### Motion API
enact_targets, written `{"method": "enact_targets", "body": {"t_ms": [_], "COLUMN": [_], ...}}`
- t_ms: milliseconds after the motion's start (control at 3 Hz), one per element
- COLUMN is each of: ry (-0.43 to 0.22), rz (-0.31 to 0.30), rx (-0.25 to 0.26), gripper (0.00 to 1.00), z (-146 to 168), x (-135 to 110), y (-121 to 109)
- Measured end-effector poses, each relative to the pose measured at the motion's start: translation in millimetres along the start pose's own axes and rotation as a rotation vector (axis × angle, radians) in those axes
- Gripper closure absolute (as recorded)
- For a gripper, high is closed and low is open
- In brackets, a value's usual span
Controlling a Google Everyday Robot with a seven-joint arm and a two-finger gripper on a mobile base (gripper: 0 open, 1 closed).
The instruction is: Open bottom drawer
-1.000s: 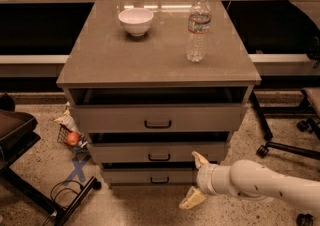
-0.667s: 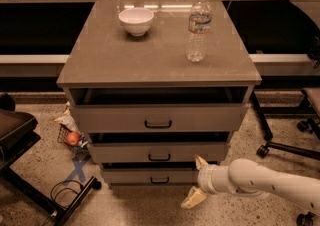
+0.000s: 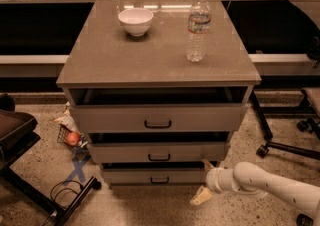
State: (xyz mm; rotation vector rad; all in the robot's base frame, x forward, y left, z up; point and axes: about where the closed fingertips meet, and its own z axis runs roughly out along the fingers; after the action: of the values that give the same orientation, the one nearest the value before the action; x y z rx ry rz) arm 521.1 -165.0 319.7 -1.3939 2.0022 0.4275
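The bottom drawer (image 3: 150, 175) is the lowest and narrowest of three grey-beige fronts on the cabinet, with a small black bar handle (image 3: 160, 180). It sticks out a little less than the two above it. My gripper (image 3: 204, 181) hangs low at the cabinet's lower right, just beside the right end of the bottom drawer front. Its two pale fingers are spread apart, one up by the drawer corner and one down near the floor, and they hold nothing. The white arm (image 3: 270, 185) comes in from the lower right.
The cabinet top (image 3: 155, 55) carries a white bowl (image 3: 135, 20) and a water bottle (image 3: 198, 29). The top drawer (image 3: 158, 117) and middle drawer (image 3: 159, 151) stand slightly out. A black chair frame (image 3: 30, 180), cables and a red ball (image 3: 73, 138) lie left; chair wheels (image 3: 280, 145) stand right.
My gripper has shifted slightly to the right, staying low beside the bottom drawer. The drawers have not moved.
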Motion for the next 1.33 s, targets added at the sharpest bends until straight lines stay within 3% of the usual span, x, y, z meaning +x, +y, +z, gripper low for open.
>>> {"method": "enact_targets", "body": {"t_ms": [333,1333], "ry": [0.0,0.066], "rz": [0.0,-0.012], "rx": [0.0,-0.026], "gripper": [0.0,0.68], "z": [0.1,41.2], "x": [0.0,22.6], "y": [0.0,1.7]}}
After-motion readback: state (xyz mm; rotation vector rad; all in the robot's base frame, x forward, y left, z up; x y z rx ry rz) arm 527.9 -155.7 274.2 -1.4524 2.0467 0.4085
